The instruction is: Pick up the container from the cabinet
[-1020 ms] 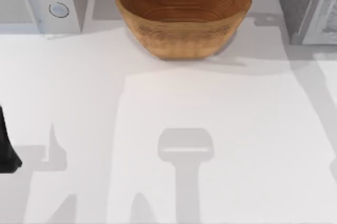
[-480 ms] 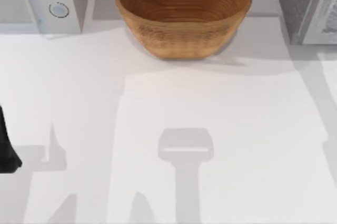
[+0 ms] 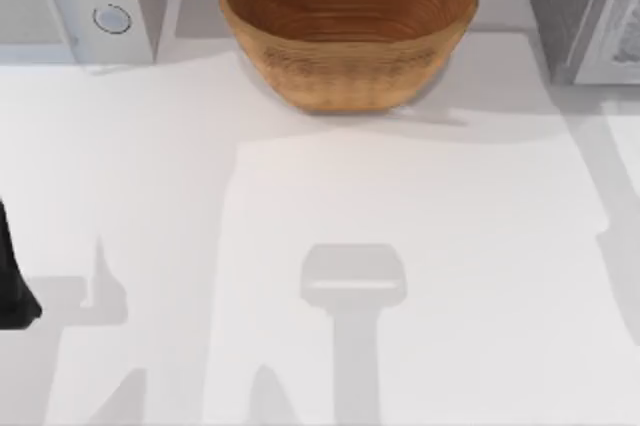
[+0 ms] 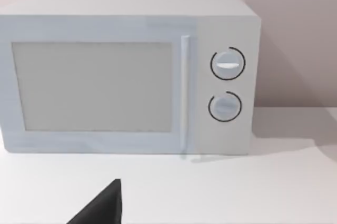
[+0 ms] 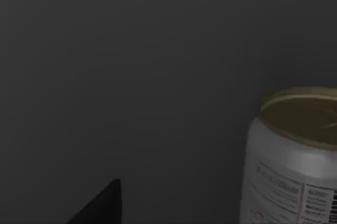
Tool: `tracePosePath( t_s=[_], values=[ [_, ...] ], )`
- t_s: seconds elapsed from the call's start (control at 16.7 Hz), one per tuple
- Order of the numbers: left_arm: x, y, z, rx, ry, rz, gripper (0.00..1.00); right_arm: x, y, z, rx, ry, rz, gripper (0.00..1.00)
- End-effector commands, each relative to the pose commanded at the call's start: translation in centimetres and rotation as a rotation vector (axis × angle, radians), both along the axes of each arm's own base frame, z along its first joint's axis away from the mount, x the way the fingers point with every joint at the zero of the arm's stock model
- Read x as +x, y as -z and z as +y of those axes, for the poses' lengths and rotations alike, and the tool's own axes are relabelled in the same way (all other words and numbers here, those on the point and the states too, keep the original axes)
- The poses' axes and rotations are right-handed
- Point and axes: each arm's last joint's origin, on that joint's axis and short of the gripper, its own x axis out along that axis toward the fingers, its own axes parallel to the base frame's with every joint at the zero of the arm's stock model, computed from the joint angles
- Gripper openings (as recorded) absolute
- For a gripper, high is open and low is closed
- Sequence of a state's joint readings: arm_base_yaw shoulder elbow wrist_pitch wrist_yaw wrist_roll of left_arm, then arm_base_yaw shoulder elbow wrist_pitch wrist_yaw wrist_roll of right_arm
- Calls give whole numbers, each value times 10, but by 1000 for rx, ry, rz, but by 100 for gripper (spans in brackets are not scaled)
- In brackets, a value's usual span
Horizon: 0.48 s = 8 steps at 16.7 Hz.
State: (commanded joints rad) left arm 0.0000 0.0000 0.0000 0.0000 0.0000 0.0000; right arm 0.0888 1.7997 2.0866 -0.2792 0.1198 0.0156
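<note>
The container (image 5: 292,166) is a silver can with a gold lid and a printed label. It stands upright inside the dark interior of the cabinet (image 5: 131,66), close in front of my right wrist camera. A dark part of my right gripper (image 5: 100,205) lies apart from the can, with nothing touching it. In the top view the grey cabinet (image 3: 585,11) stands at the back right corner of the table. My left arm (image 3: 12,281) is parked at the left edge, its gripper (image 4: 100,205) facing the microwave.
A white microwave (image 3: 75,1) with two dials stands at the back left. A large woven brown bowl (image 3: 348,21) sits at the back middle. The white table (image 3: 330,196) stretches in front of them, crossed by grey arm shadows.
The right arm's shadow at the table's right edge has slid toward the cabinet. The left arm has not moved.
</note>
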Motion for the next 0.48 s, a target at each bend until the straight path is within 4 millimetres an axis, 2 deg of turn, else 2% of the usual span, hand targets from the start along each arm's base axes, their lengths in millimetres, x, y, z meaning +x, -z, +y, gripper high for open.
tracePosePath(
  t_s=[0.18, 0.42, 0.48],
  values=[
    [0, 0, 0, 0, 0, 0, 100, 13, 1, -1, 0, 0, 0, 100],
    [0, 0, 0, 0, 0, 0, 100, 15, 1, -1, 0, 0, 0, 100],
    [0, 0, 0, 0, 0, 0, 100, 15, 1, -1, 0, 0, 0, 92]
  ],
)
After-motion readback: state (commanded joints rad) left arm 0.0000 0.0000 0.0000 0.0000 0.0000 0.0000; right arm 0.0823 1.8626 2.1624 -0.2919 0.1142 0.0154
